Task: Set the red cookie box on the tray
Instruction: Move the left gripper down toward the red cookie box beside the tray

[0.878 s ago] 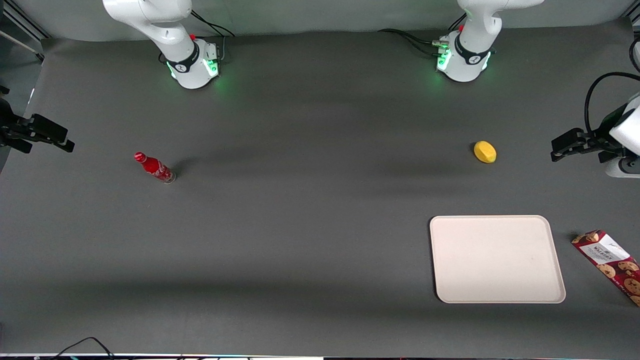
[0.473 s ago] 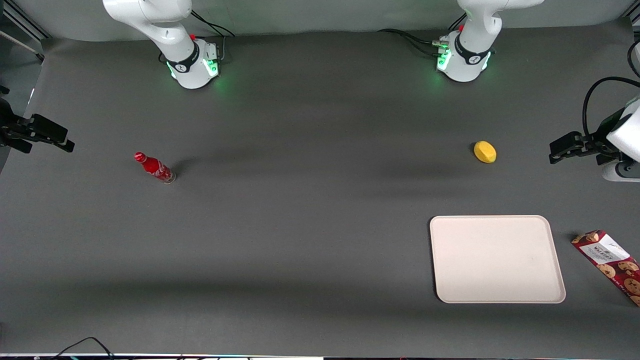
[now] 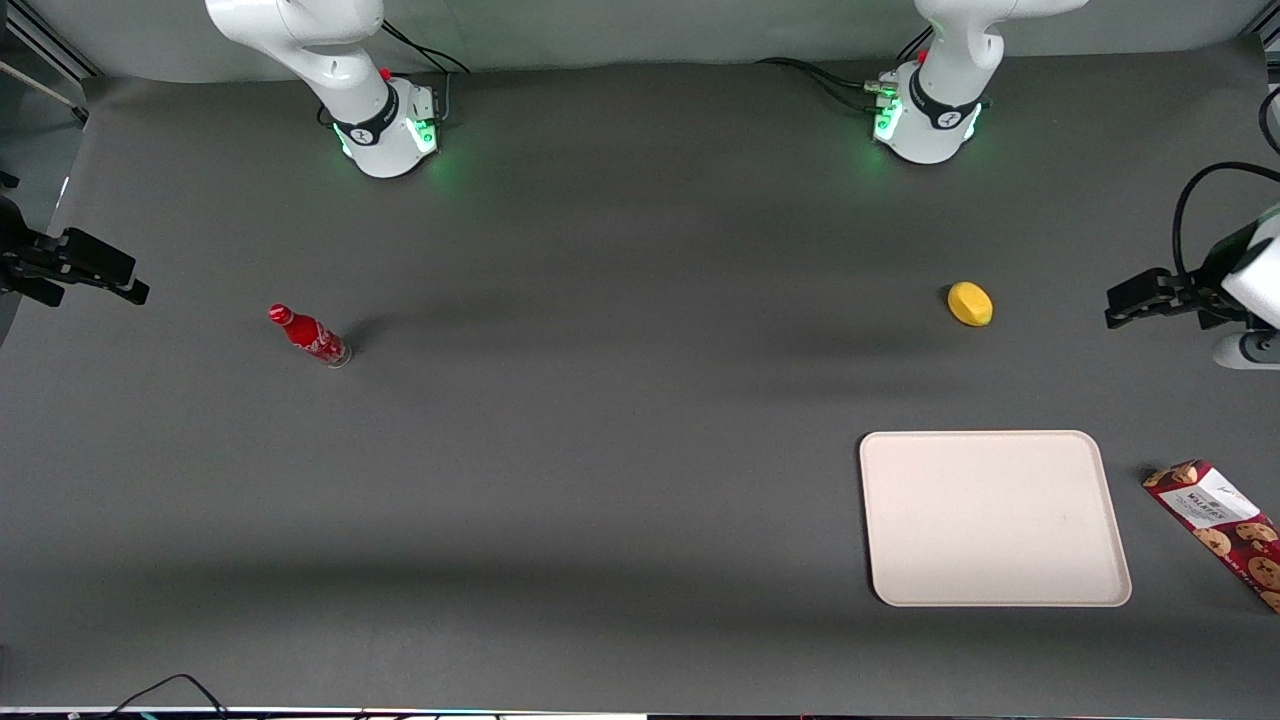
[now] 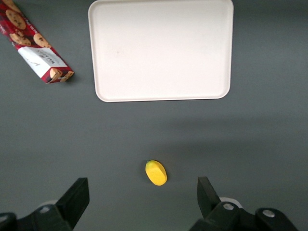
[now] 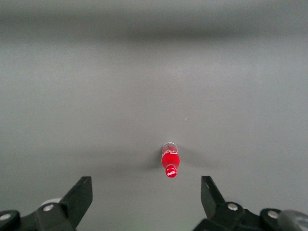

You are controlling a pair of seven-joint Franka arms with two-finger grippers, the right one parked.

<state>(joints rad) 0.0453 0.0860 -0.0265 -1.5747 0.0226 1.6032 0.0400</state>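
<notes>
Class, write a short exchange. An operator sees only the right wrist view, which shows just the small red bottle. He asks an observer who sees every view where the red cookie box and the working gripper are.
Operator: I only see a bottle. Where is the red cookie box?
Observer: The red cookie box lies flat on the table at the working arm's end, beside the tray and apart from it.
Operator: And the gripper?
Observer: The gripper hangs open and empty above the table, farther from the front camera than the box.
</notes>
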